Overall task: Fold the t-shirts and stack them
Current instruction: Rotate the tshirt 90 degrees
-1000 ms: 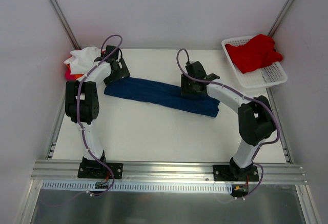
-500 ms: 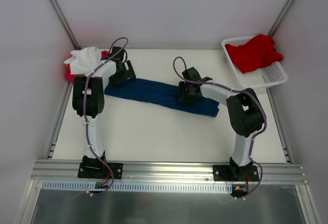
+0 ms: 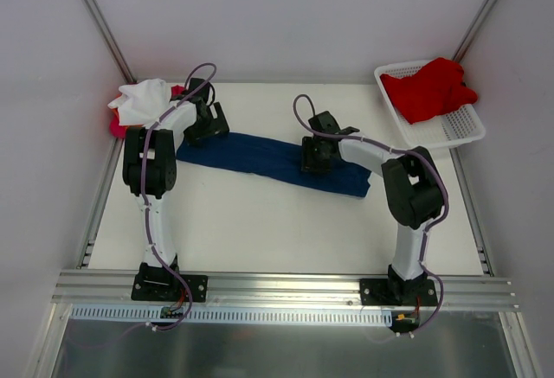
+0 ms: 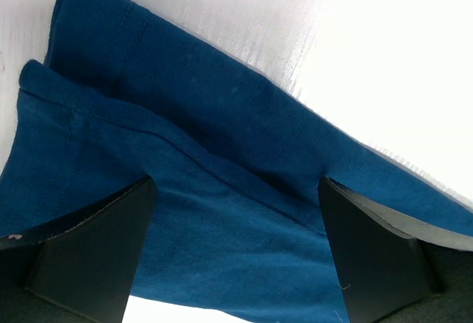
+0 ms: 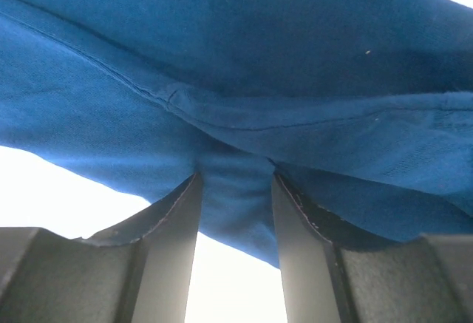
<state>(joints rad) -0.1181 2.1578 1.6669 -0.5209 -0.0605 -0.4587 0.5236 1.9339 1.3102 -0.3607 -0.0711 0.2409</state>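
1. Closest to me, the near half of the desk (image 3: 277, 231) carries only the two arm bases
2. The right gripper (image 3: 313, 155) is down on the navy t-shirt (image 3: 260, 157), towards its right end. Its jaws are part-way apart with a tuck of blue cloth between them, and I cannot tell whether they pinch it
3. The navy t-shirt lies mid-desk, folded into one long band. Its long axis runs from far-left to near-right, so each arm has its own end. I judge the next fold brings one end over the other
4. The left gripper (image 3: 210, 123) sits over the band's left end, jaws spread wide and holding nothing, with the cloth directly below
5. Farthest off, one white t-shirt (image 3: 143, 97) tops a pile in the far-left corner, with red and orange edges under it that I cannot count. One red t-shirt (image 3: 428, 88) lies in the one basket (image 3: 463, 131) at far right
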